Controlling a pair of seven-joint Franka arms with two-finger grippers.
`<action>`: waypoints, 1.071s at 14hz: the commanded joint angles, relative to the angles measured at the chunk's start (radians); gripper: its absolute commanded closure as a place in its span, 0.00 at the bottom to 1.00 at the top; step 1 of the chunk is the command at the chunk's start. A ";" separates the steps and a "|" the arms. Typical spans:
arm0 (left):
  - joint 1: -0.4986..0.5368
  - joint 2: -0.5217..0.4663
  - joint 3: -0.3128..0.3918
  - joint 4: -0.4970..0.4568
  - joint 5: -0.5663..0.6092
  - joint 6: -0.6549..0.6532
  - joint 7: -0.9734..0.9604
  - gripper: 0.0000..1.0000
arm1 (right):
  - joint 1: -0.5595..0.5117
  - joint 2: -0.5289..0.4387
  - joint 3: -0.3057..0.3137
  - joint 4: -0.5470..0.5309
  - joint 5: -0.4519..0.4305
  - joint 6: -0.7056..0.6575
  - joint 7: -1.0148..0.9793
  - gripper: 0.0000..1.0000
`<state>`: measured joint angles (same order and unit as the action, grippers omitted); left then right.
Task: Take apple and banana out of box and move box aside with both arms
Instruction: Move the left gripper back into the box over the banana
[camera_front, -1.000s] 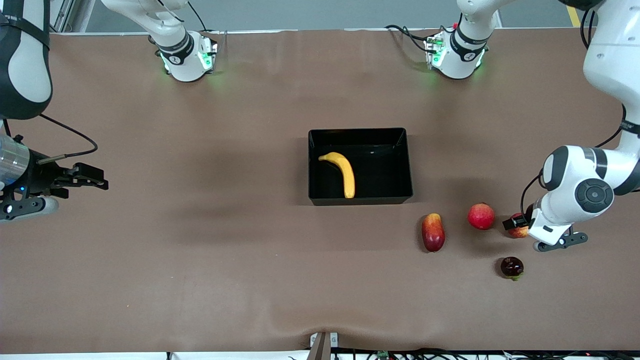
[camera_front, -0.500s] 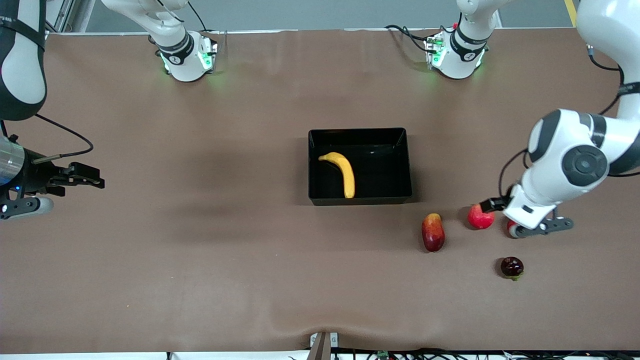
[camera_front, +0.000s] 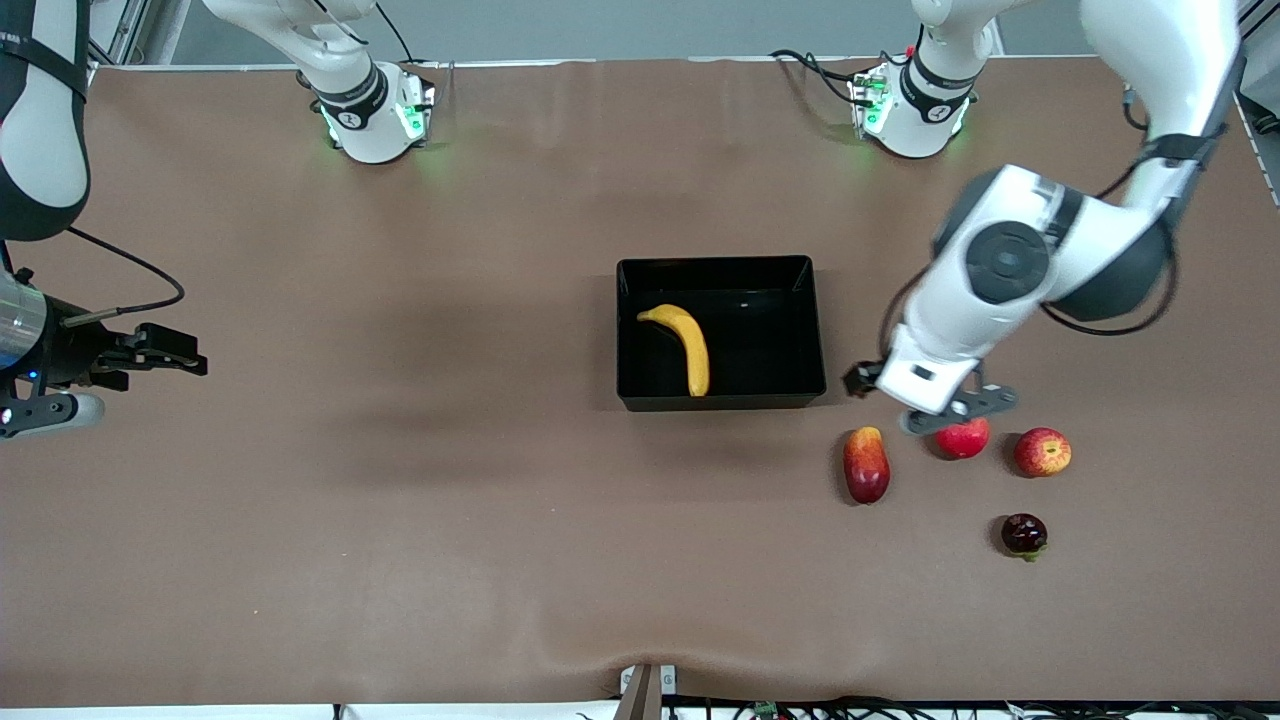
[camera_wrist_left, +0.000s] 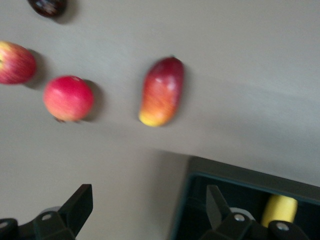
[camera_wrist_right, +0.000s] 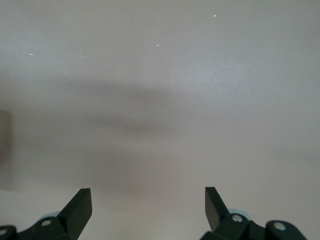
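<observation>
The black box stands mid-table with the yellow banana lying in it. The red apple with yellow patches sits on the table toward the left arm's end, nearer the front camera than the box. It also shows in the left wrist view. My left gripper is open and empty over the box's corner closest to the fruits. In the left wrist view one finger is over the box rim, near the banana's tip. My right gripper waits open over bare table at the right arm's end.
A plain pink-red round fruit lies beside the apple, partly under the left hand. An oval red-and-yellow fruit lies beside that one. A dark round fruit lies nearest the front camera.
My left gripper was around the apple a second ago. It has risen and swung toward the box without it. The apple stays on the table. The right arm has barely moved.
</observation>
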<state>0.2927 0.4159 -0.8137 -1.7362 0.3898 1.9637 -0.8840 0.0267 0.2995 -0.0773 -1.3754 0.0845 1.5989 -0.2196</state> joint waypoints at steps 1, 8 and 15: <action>-0.082 0.026 0.001 0.013 0.003 0.006 -0.061 0.00 | -0.008 -0.008 0.005 0.004 0.007 -0.013 0.014 0.00; -0.228 0.115 0.004 -0.011 0.006 0.059 -0.087 0.00 | -0.027 -0.010 0.002 0.004 0.006 -0.040 0.124 0.00; -0.316 0.256 0.008 -0.020 0.130 0.193 -0.176 0.00 | -0.051 0.001 0.002 0.005 0.006 -0.054 0.175 0.00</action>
<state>-0.0069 0.6227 -0.8076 -1.7640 0.4629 2.1070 -1.0026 0.0054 0.2996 -0.0852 -1.3751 0.0842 1.5552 -0.0557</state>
